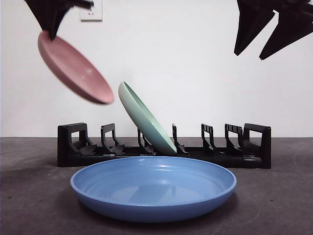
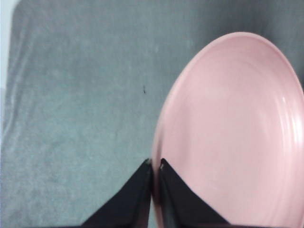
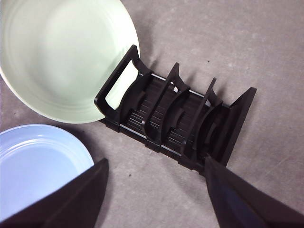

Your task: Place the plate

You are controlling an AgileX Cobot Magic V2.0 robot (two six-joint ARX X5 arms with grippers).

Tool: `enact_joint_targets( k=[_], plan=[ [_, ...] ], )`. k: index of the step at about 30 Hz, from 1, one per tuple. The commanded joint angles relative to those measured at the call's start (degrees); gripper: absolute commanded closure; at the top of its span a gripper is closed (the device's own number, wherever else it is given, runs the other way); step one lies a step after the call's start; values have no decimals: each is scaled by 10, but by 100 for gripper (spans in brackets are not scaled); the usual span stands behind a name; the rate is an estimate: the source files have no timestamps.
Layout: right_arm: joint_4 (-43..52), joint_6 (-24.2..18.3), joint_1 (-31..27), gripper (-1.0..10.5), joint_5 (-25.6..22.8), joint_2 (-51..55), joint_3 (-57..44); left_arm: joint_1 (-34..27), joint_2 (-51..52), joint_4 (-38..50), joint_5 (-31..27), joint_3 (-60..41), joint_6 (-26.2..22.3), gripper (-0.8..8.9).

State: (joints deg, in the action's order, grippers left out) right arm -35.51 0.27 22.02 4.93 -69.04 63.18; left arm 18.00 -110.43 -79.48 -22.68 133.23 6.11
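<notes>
Pink and tilted, the plate (image 1: 73,68) hangs in the air above the rack's outer end, well clear of the table (image 1: 29,196). The left gripper (image 2: 154,166) pinches its rim, jaws clamped tight on the edge, and in the front view that gripper comes down from the top corner near a wall socket (image 1: 91,11). A black dish rack (image 1: 164,147) runs across the back of the table. One slot near its middle holds a pale green plate (image 1: 145,120), which leans over toward the pink one; the two look close in the front view, though whether they touch is hard to judge from that angle. A blue plate (image 1: 153,188) lies flat on the table in front of the rack. The right gripper (image 3: 154,187) hovers high above the rack's other end, jaws spread wide and holding nothing.
</notes>
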Motion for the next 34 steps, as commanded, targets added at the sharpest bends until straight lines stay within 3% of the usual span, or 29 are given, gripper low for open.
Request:
enact_joint_targets(
  k=[1,10,22,27,31,34],
  plan=[
    [-2,6,3,629,0,-2,13,0,19,4,-2,21,10,798],
    [-15,6,3,628,0,-2,13,-8,60,-15,5,20,10,798],
    [-19,6,3,628,0,-2,13,2,140,39,77,-7,10,798],
    [-19,6,3,629,0,-2,13,13,212,130,104,-122,10,798],
    [-23,6,3,628,0,-2,13,30,299,223,104,-292,10,798],
    [-27,6,3,629,0,-2,13,44,374,302,109,-432,38,798]
  ],
)
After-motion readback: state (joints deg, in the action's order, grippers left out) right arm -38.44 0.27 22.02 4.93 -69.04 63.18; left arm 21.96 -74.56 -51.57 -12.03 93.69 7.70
